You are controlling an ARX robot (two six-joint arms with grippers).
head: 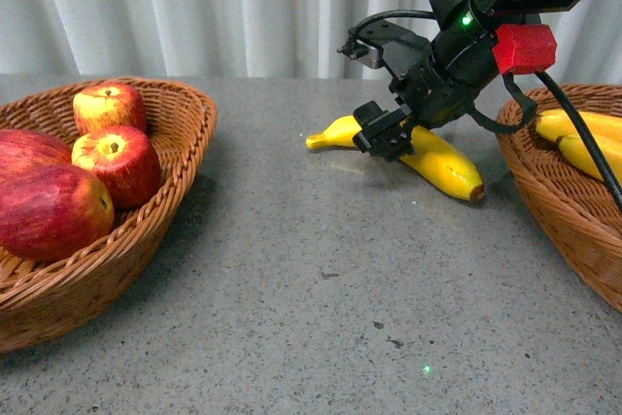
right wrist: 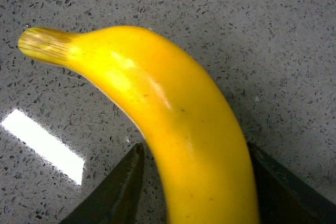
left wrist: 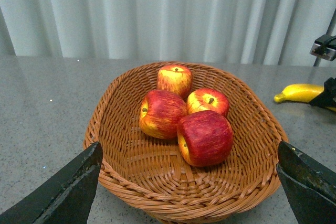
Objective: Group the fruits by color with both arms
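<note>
Right claw straddles the banana, fingers either side, grip uncertain; banana lies ten-to-four, stem toward ten o'clock.

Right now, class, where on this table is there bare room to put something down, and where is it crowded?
The widest bare patch is the grey table between the apple basket and the banana basket, in front of the loose banana. It is crowded around that banana, where the right gripper has its fingers either side, and inside the apple basket.
</note>
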